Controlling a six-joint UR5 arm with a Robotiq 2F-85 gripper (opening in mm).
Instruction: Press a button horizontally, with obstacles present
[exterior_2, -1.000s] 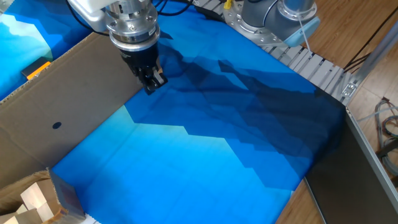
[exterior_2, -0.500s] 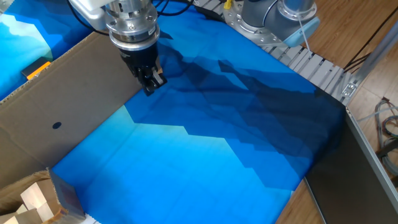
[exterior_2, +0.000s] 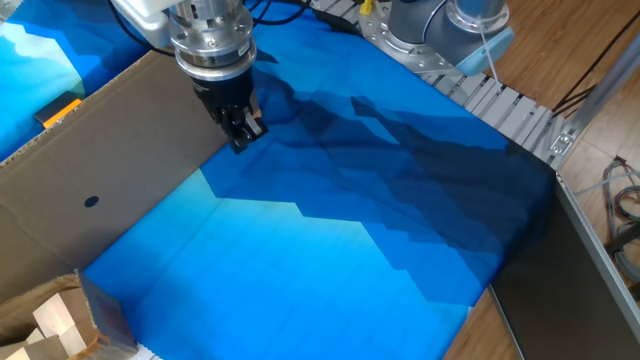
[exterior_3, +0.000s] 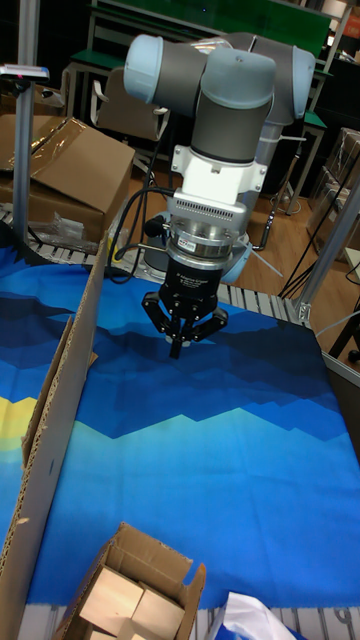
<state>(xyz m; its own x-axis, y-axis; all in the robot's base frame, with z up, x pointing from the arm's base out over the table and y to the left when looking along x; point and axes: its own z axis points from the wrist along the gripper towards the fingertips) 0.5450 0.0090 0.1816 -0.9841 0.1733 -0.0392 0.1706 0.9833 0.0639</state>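
Observation:
The button (exterior_2: 60, 110) is a small yellow-orange box with a black part. It shows at the far left, behind the top edge of the cardboard. The obstacle is a large flat brown cardboard sheet (exterior_2: 110, 190) standing on the blue cloth, with one dark round dot (exterior_2: 91, 201); in the tall fixed view I see the sheet (exterior_3: 62, 400) edge-on at the left. My gripper (exterior_2: 243, 132) hangs just right of the sheet's far end, on the other side from the button. Its fingertips (exterior_3: 177, 349) meet in one point above the cloth, with nothing between them.
An open cardboard box (exterior_2: 60, 325) with pale wooden blocks (exterior_3: 125, 608) stands at the near left corner. A metal roller rail (exterior_2: 500, 105) and the arm's base run along the far right. The blue cloth (exterior_2: 330, 230) ends at a dark panel (exterior_2: 570, 290) on the right.

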